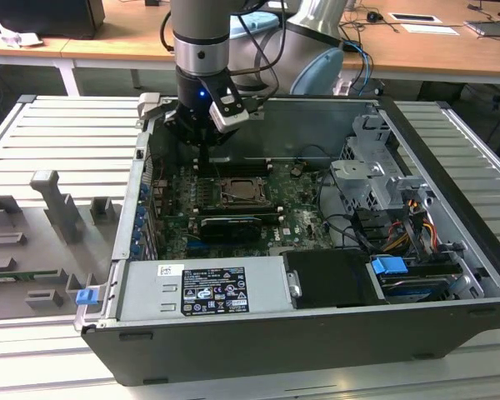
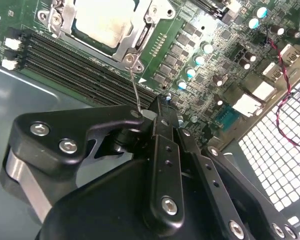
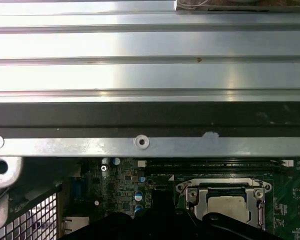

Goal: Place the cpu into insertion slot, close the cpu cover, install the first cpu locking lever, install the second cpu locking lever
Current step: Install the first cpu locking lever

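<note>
The cpu (image 2: pixel 102 20) sits in the insertion slot (image 2: pixel 65 32) under the closed cpu cover (image 2: pixel 135 37), while the claw (image 2: pixel 157 112), fingers drawn together, stands next to 1 thin locking lever (image 2: pixel 135 90) beside the 4 black memory slots (image 2: pixel 75 65).

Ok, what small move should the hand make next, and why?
Probably press the raised locking lever down toward the board: the cpu already lies under the lowered cpu cover, and the lever's free end stands right at the hand.
</note>
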Robot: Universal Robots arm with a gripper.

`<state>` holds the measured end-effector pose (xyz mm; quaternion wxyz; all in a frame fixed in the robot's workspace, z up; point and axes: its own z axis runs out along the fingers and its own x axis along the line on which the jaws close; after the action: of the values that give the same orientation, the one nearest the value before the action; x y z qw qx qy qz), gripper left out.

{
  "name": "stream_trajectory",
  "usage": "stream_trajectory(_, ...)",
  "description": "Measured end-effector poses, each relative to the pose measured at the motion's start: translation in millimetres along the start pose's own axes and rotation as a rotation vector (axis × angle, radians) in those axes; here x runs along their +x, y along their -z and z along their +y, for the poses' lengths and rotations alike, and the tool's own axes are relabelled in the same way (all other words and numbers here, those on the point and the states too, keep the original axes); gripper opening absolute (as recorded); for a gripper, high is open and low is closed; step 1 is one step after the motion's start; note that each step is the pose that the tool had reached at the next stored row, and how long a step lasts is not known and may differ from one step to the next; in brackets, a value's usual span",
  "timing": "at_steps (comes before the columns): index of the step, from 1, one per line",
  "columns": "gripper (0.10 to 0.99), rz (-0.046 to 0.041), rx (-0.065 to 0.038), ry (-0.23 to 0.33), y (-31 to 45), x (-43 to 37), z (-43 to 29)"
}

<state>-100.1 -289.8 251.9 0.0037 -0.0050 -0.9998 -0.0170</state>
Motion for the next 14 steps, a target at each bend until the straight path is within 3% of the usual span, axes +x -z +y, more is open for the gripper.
stream_trajectory(14, 0.106, 0.0003, 0.000, 0.000, 0.2, -24.4, 0.2)
